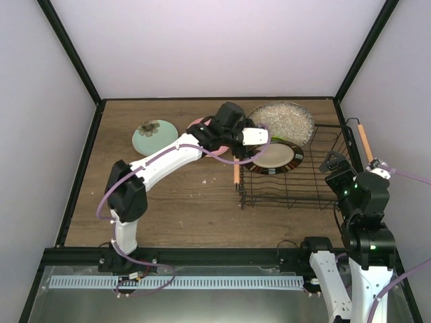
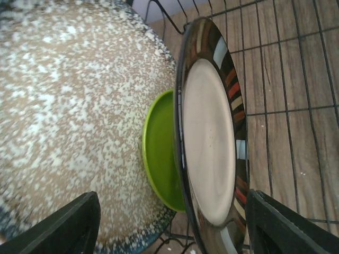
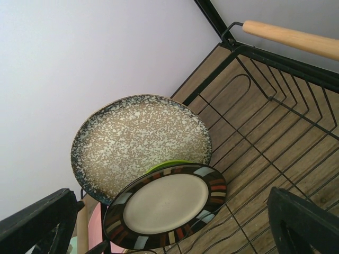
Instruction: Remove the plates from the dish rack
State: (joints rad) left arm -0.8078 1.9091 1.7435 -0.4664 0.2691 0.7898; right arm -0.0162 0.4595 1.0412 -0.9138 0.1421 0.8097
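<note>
Plates not yet unloaded are stood on edge at the far left corner of the dish rack [image 1: 303, 188]. The large speckled grey plate [image 1: 283, 120] is leaned farthest back, the small lime green plate [image 2: 159, 153] is set in the middle, and the cream plate with the dark brown rim [image 1: 273, 157] is propped nearest. The mint plate with the flower [image 1: 155, 136] is laid flat on the worktop [image 1: 175, 202] to the left, well apart from the rack. A pink plate [image 1: 200, 125] is seen beside it, partly hidden under the left arm.

The left pincer [image 2: 172, 194] is held wide with nothing gripped and is pointed straight at the standing plates. In its wrist view the cream plate's rim runs lengthwise down the gap between the fingers. This arm is therefore judged much the nearer, and the cream plate the likely next pick. The right pincer [image 3: 170, 191] is likewise spread wide and empty, at the rack's right side, well apart from the plates.

Hard glazed rims are to be expected, so slipping is judged a risk. Room is tight: the green plate lies just behind the cream one, and rack wire is close around both. Worktop near and left of the rack is judged the place for setting down.
</note>
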